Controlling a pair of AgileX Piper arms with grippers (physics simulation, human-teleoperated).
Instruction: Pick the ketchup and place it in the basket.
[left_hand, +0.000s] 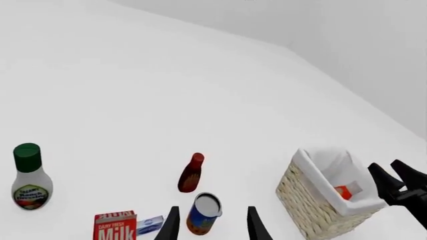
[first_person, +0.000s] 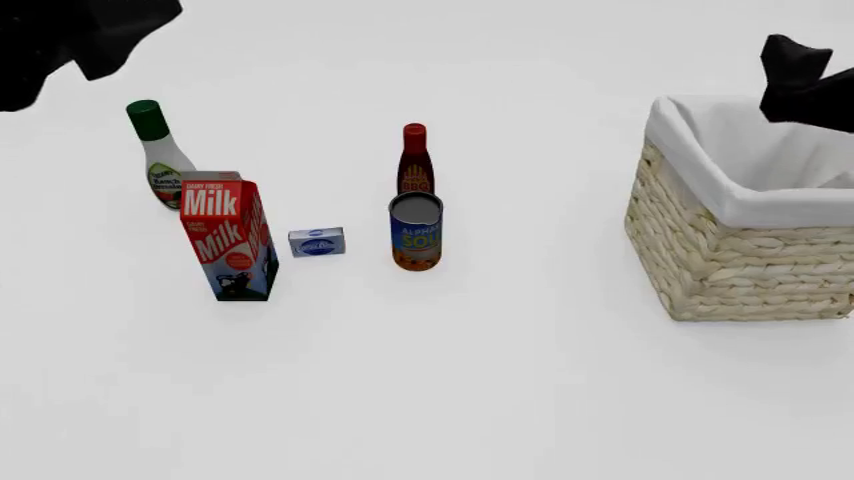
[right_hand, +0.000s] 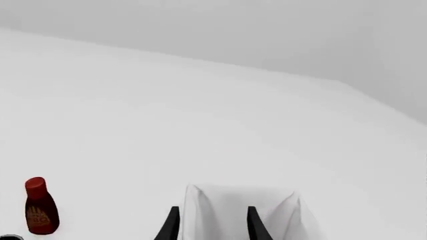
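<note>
I judged the ketchup (left_hand: 344, 191) already in the basket (first_person: 747, 265); both arms' fingers gaped empty, needing only retreat.

left arm (first_person: 80, 40): matte black, blocky and angular, no markings visible
right arm (first_person: 805, 85): same matte black, faceted outline
left gripper (left_hand: 210, 225): two slim black fingers, tapering to points
right gripper (right_hand: 210, 223): matching pair of thin black tapered fingers
cables, screws: none discernible
</note>
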